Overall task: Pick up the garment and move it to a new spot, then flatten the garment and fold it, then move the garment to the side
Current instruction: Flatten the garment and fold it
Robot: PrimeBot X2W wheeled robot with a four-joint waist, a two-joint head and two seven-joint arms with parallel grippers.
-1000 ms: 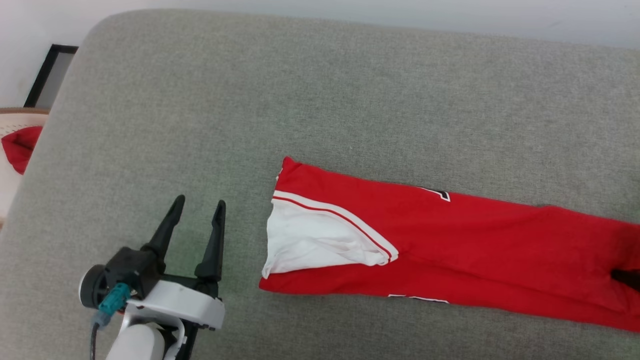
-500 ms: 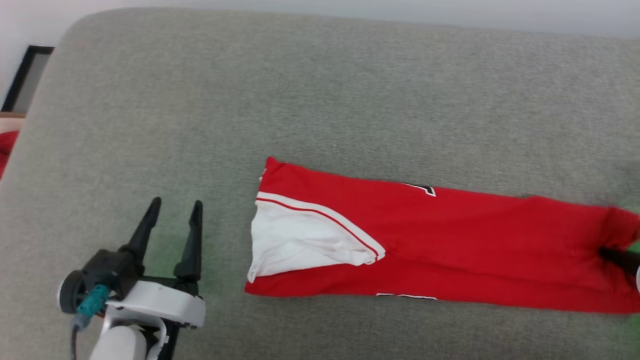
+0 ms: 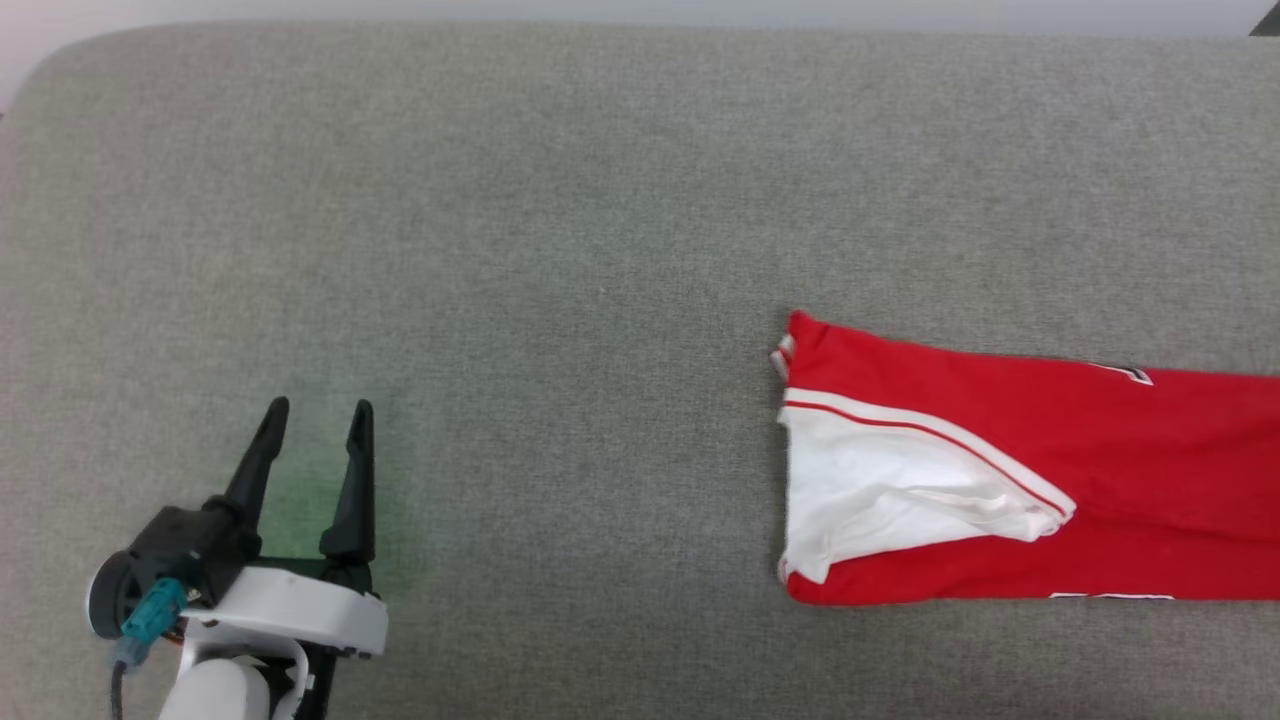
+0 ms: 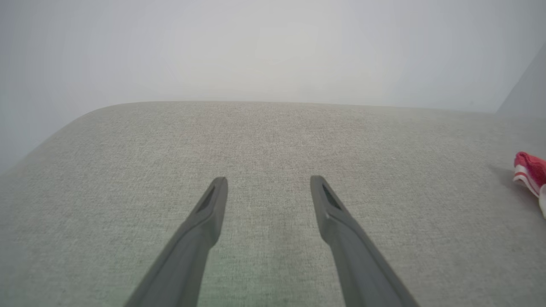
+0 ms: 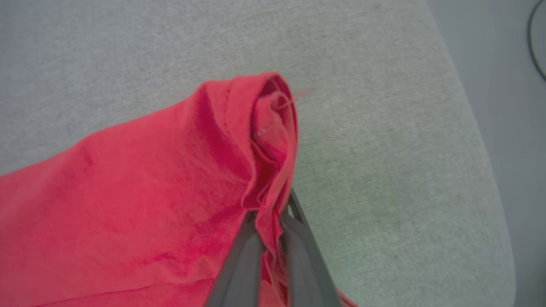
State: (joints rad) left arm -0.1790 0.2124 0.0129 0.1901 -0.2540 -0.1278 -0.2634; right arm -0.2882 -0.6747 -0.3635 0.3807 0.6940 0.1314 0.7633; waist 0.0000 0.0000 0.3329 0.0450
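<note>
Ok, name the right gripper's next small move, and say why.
Probably pull the garment sideways toward the right edge of the cushion, then let go. The right gripper is shut on the garment's bunched red end, bare cushion lies beyond that end, and the garment already lies as a folded strip. The left gripper is open, apart from it.

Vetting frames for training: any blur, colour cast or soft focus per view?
Head view: sharp and evenly lit, with a faint green cast on the grey cushion by the left gripper. Left wrist view: its near fingers are soft, the wall hazy. Right wrist view: the garment and the right gripper clamped on it are blurred.
</note>
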